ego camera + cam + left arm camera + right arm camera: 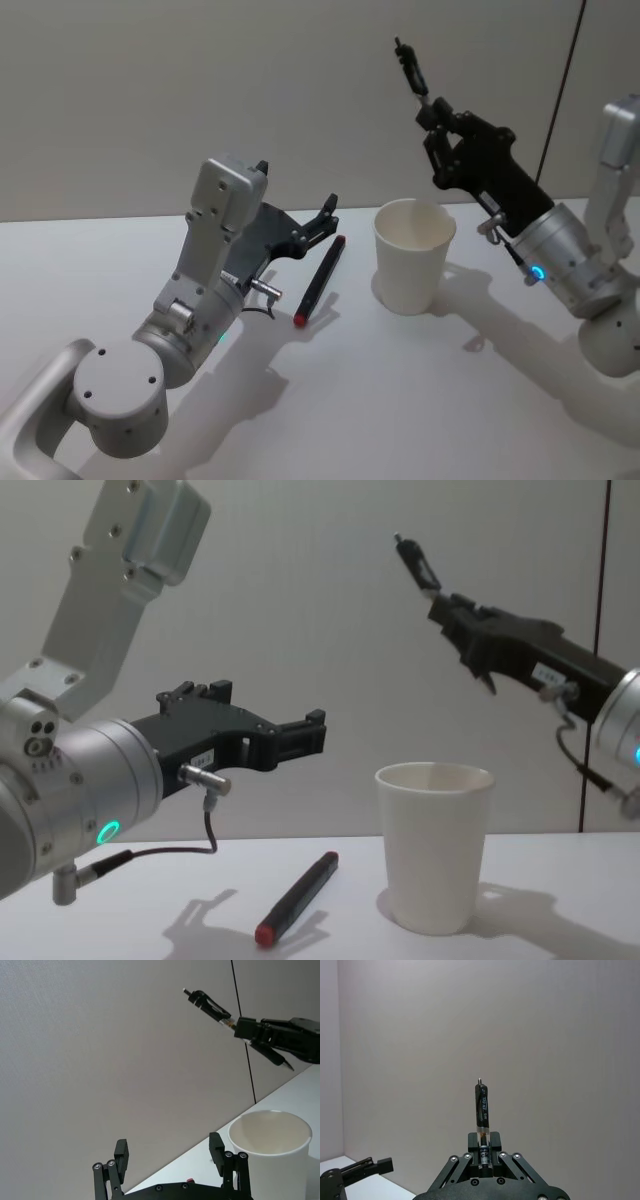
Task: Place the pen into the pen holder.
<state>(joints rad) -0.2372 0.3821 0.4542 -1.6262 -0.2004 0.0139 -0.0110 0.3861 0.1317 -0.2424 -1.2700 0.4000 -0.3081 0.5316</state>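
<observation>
Head view: right end effector (432, 112) is up in the air, above and a bit right of the pen holder (410, 272), pinching a black pen (410, 68) near its middle. The pen tilts, free end up and toward the robot's left. The pen holder stands upright on the table (350, 400). A second pen (320, 280), dark with a red end, lies flat just left of the pen holder. Left end effector (325, 218) hangs over that second pen's far end.

Left wrist view: left end effector (169, 1145) is spread wide with nothing between its fingers. The pen holder's (272, 1170) mouth is open and looks empty. Right end effector (240, 1027) with the pen (207, 1002) is high above it.

Right wrist view: right end effector (483, 1142) is clamped on the pen (482, 1105); most of the barrel sticks out past the fingers. Left end effector (360, 1167) shows low in the corner.

Chest view: the pen (418, 565) and right end effector (450, 605) sit well above the rim of the pen holder (435, 860). Second pen (297, 897) rests on the table, with left end effector (300, 735) above it, not touching.

Step, as I read it: pen grasped and lifted, carry-over to the pen holder nearly done, insertion not started.

Next move needs the pen rotated closer to vertical, its lower end lined up inside the rim, a descent, then release. The pen holder is light, so a rim hit could tip it.
</observation>
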